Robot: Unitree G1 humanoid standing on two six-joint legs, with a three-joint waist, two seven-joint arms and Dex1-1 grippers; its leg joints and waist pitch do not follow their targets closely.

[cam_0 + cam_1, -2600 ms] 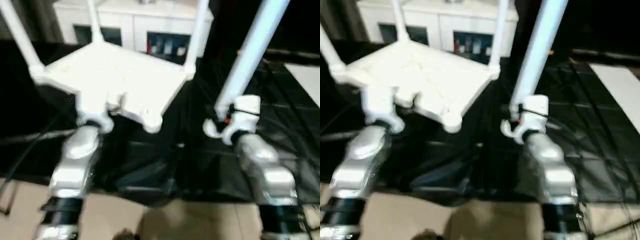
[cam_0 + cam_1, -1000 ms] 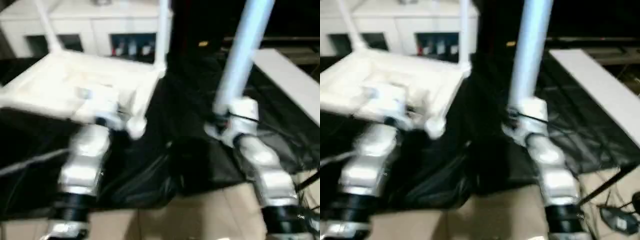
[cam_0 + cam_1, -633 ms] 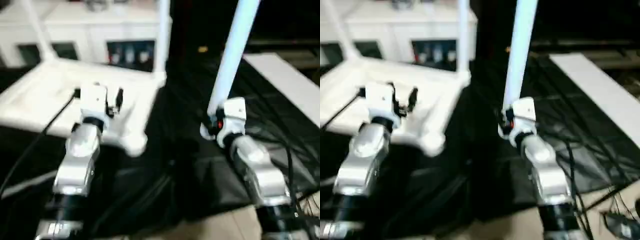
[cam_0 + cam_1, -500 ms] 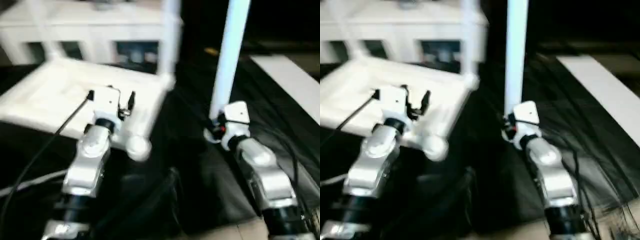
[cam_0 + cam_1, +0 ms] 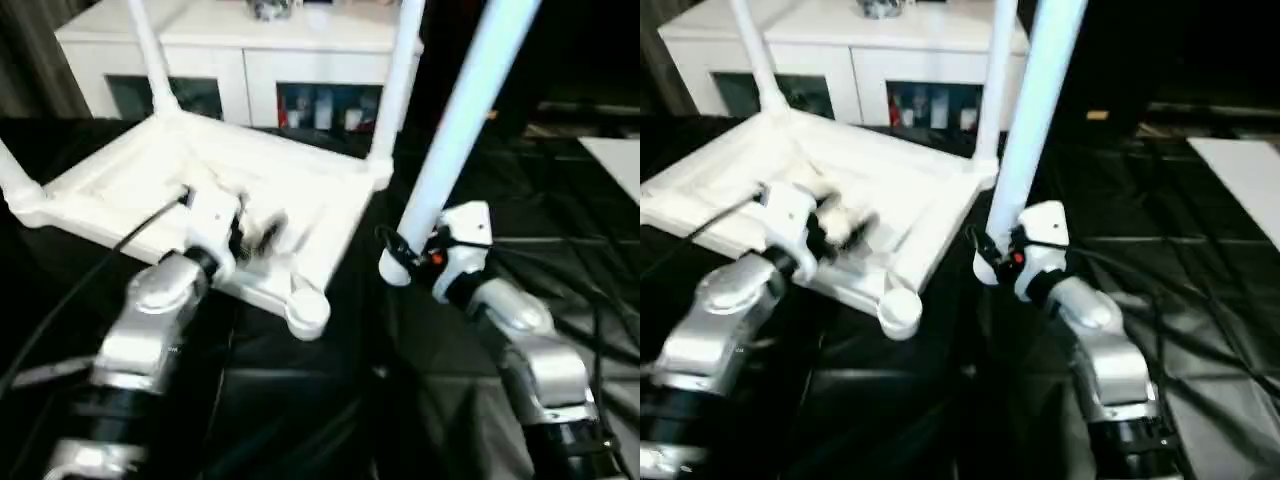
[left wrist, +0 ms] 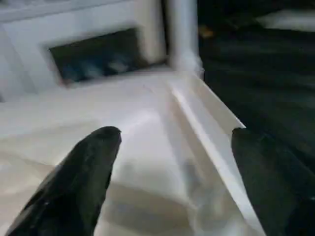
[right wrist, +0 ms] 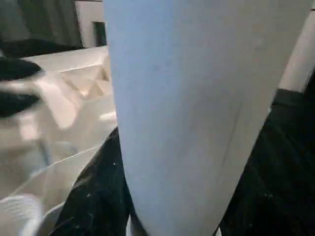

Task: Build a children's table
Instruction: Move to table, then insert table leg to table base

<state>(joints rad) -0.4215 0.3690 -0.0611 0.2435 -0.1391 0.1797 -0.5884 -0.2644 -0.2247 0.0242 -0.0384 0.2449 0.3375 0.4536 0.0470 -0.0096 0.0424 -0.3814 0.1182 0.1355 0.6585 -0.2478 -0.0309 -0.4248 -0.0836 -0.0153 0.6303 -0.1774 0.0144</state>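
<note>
The white tabletop [image 5: 200, 175] lies upside down on the black cloth, ribbed side up. Three white legs stand in its corner sockets, at the left [image 5: 12, 180], back left [image 5: 148, 55] and back right [image 5: 395, 85]. The near right corner socket [image 5: 307, 312] is empty. My left gripper [image 5: 258, 230] hovers open just over the underside; in the left wrist view its black fingers [image 6: 83, 172] stand wide apart above the ribs. My right gripper [image 5: 415, 250] is shut on the fourth leg [image 5: 460, 130], which leans up to the right, its lower end right of the empty socket.
A white cabinet [image 5: 260, 50] with glass-fronted compartments stands behind the table. Black cloth [image 5: 300, 400] covers the floor around it, with black cables [image 5: 560, 250] crossing it on the right. A flat white board [image 5: 620, 160] lies at the far right.
The left gripper has moved, still open, and now hovers over the underside. The held leg's lower end has come closer to the empty socket. The camera has shifted.
</note>
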